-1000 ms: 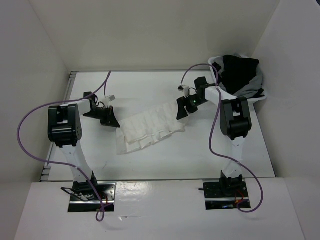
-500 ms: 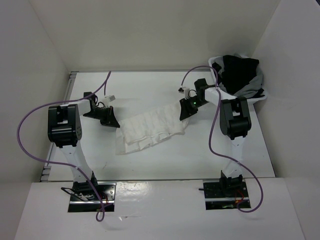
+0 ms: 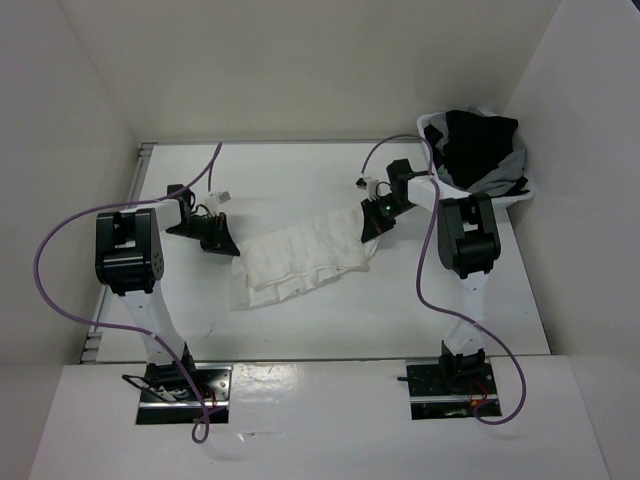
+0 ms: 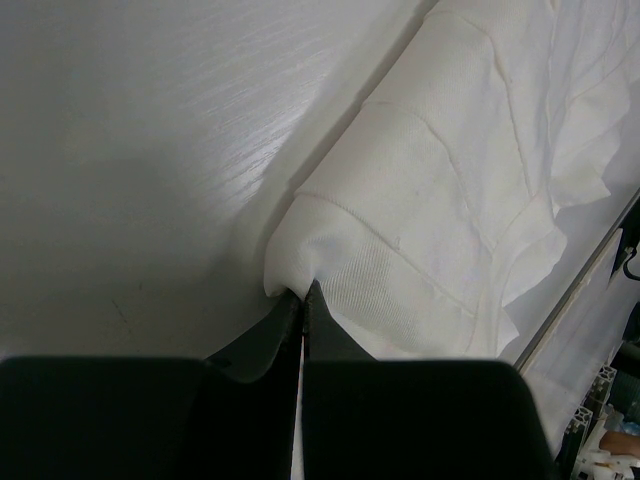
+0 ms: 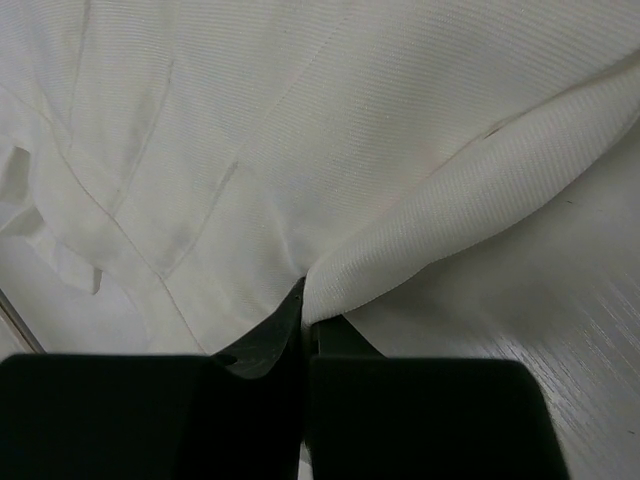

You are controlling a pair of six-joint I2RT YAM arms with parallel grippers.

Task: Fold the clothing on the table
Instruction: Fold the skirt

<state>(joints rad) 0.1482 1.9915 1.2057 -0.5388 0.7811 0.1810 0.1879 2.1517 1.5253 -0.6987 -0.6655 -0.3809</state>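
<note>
The left end effector (image 4: pixel 302 292) is clamped on a corner of the white pleated skirt (image 3: pixel 300 258), which lies stretched on the table (image 3: pixel 300 320) between it and the right end effector (image 5: pixel 305 300), likewise pinched shut on the opposite edge. Both bites look shallow; an uneven lift could let thin cloth slip. Both arms (image 3: pixel 155 320) reach forward, wrists pitched low.

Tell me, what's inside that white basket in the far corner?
A heap of black and grey clothes fills the basket, rising above its rim. Whatever lies beneath the heap is covered.
</note>
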